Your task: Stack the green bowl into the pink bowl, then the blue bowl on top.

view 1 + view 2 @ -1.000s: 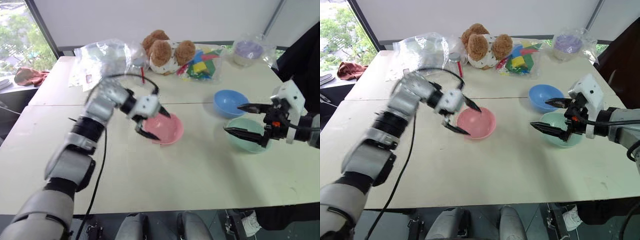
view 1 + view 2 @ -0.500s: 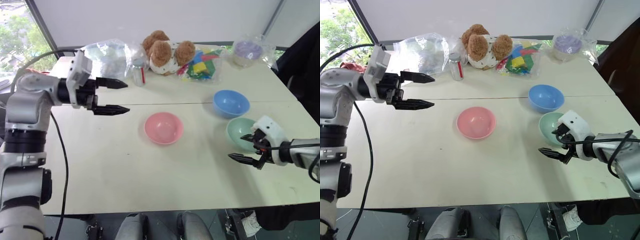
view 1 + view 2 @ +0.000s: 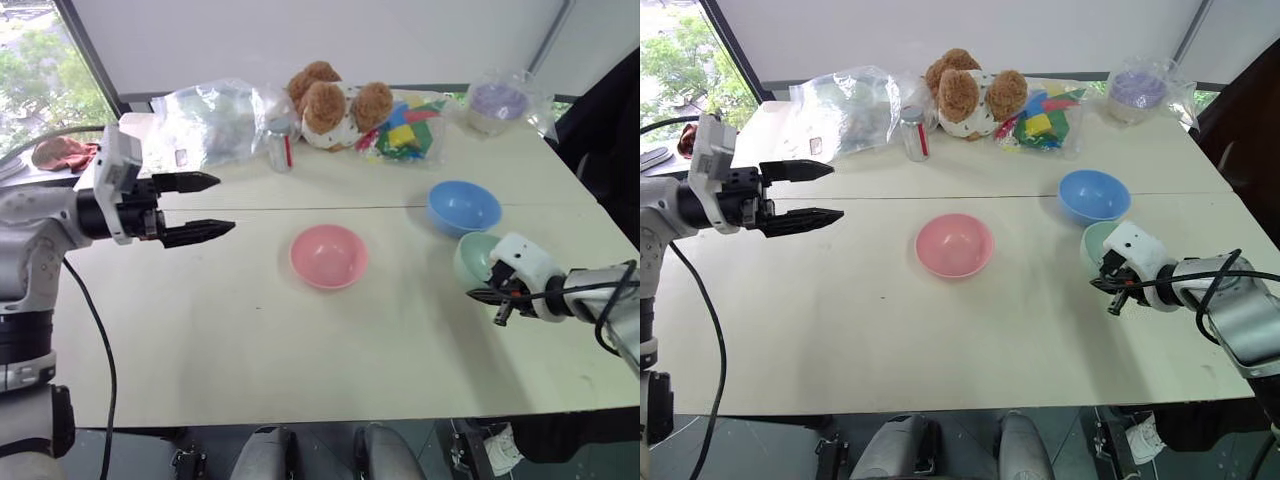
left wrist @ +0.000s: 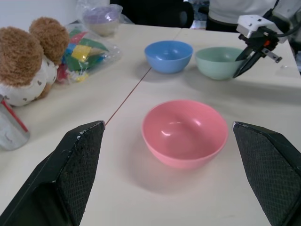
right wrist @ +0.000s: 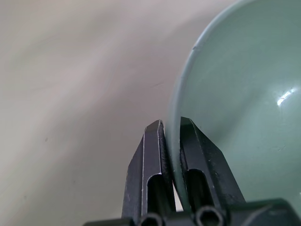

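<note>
The pink bowl (image 3: 327, 255) sits upright in the middle of the table. The blue bowl (image 3: 463, 207) stands to its right and further back. Just in front of the blue one is the green bowl (image 3: 474, 256), on the table. My right gripper (image 5: 169, 129) is shut on the green bowl's near rim, one finger inside and one outside the wall. My left gripper (image 3: 213, 204) hovers open and empty over the table's left side, well left of the pink bowl, pointing towards it.
Along the back edge lie a crumpled clear bag (image 3: 215, 115), a small can (image 3: 279, 148), a brown teddy bear (image 3: 330, 100), a bag of coloured blocks (image 3: 405, 130) and a lavender bowl in a clear bag (image 3: 497, 102).
My left gripper drew back from the pink bowl to the table's left side, still open. My right gripper came down beside the green bowl and shut on its rim.
</note>
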{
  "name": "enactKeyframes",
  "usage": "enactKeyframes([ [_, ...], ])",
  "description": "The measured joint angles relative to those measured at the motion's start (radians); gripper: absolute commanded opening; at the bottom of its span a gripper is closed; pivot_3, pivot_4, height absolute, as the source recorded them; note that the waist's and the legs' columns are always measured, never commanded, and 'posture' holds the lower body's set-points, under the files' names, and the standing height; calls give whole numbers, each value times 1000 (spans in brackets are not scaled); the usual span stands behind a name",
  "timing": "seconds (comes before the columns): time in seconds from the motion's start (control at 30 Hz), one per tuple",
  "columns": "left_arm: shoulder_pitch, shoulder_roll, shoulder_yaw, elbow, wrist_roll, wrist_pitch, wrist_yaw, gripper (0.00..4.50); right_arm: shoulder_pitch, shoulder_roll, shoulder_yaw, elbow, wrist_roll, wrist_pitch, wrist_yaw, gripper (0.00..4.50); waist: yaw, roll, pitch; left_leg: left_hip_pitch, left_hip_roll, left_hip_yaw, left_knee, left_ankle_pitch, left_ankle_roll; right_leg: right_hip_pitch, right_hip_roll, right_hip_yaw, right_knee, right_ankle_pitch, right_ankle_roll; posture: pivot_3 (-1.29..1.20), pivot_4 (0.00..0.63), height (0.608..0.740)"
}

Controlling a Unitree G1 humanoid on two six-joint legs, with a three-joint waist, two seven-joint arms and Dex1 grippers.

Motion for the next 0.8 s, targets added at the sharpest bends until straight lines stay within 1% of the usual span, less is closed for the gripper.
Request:
enactKeyframes([
  [0.1,14,15,25,-6,-12,12,18,4500,-51,-40,-12,-45,23,-10,75,36,-4,0,0,0,0,0,0,0,0,0,0,0,0,0,0,0,150,740],
  [0.17,15,19,33,-12,-28,15,33,4500,-158,-34,-4,-100,56,-26,131,36,-16,1,0,1,1,0,0,0,1,0,0,0,1,0,0,0,150,740],
  [0.23,14,19,34,-18,-34,16,37,4500,-223,-28,0,-144,65,-49,151,36,-22,0,0,1,1,-1,-1,-1,1,0,0,0,1,0,0,0,150,740],
  [0.27,21,24,43,-18,-42,16,39,4500,-262,-10,22,-157,66,-58,167,36,-22,-2,-1,1,1,-3,-1,0,0,0,0,0,1,0,0,0,150,740],
  [0.3,26,23,57,-13,-48,19,57,4500,-405,121,117,-126,59,-71,190,36,-32,-3,-1,1,1,-1,-1,0,-1,-1,0,1,1,0,0,0,150,740],
  [0.33,21,20,56,-19,-52,20,62,4500,-459,182,172,-129,58,-92,206,36,-35,-3,-1,1,1,0,-1,0,-1,-2,0,2,3,0,-1,0,150,740],
  [0.4,24,20,58,-29,-58,22,77,4500,-522,258,273,-117,32,-142,248,36,-31,-3,-1,1,2,-1,-2,1,-3,-2,0,1,3,0,-1,0,150,740],
  [0.47,41,22,69,-41,-75,36,86,4500,-555,304,342,-66,-9,-189,275,36,-22,-3,-1,0,1,-2,-2,2,-3,-3,0,1,3,0,-1,0,150,740],
  [0.57,67,22,86,-60,-94,54,110,4500,-606,380,403,47,-72,-250,295,36,-22,-4,-1,-1,-1,-1,-1,2,-3,-2,-1,0,2,0,-1,0,150,740],
  [0.67,99,22,102,-103,-116,62,132,4500,-653,448,446,140,-124,-320,318,36,-25,-4,-1,-1,-1,-1,-1,1,-3,-2,-1,0,1,0,-1,0,150,740],
  [0.8,133,22,114,-148,-139,81,167,4500,-689,490,480,240,-190,-402,351,36,-26,-4,-1,-1,0,-2,-1,2,-3,-3,-1,0,2,0,-1,0,150,740],
])
